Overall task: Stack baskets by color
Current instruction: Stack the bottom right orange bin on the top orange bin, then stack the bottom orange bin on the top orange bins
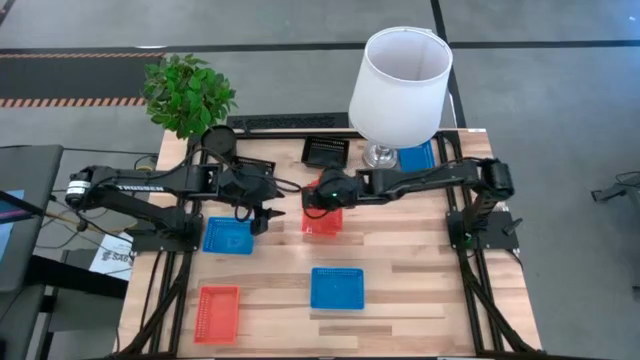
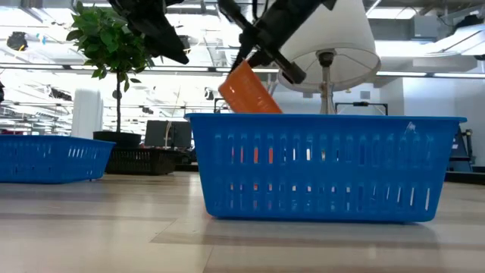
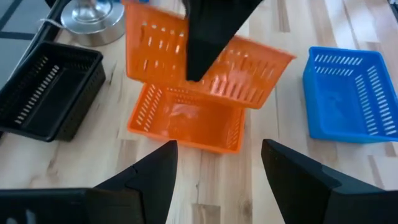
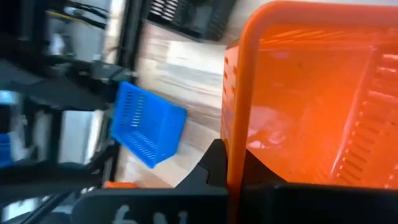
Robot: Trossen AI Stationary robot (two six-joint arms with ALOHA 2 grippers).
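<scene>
My right gripper (image 1: 318, 198) is over the table's middle, shut on a red-orange basket (image 3: 205, 62) that hangs tilted in the air. Right below it, another red-orange basket (image 3: 186, 118) rests on its base on the table. Just left of them my left gripper (image 1: 262, 216) hovers open with nothing between its fingers (image 3: 155, 180). Blue baskets stand at the left (image 1: 229, 236), near the front (image 1: 337, 288) and under the lamp (image 1: 415, 156). A black basket (image 1: 326, 151) sits at the back. A third red-orange basket (image 1: 217, 312) lies at the front left. My right gripper pinches one wall of the red-orange basket at its rim (image 4: 235, 124), one finger inside the basket and one outside. The fingers slant down from the table's right side. The basket is lifted clear and hangs tilted (image 2: 250, 89) above the red-orange basket on the table.
A white-shaded lamp (image 1: 400, 85) stands at the back right, with a potted plant (image 1: 188, 92) and a round black pot (image 1: 218, 138) at the back left. Bare wood shows along the front right (image 1: 440, 290).
</scene>
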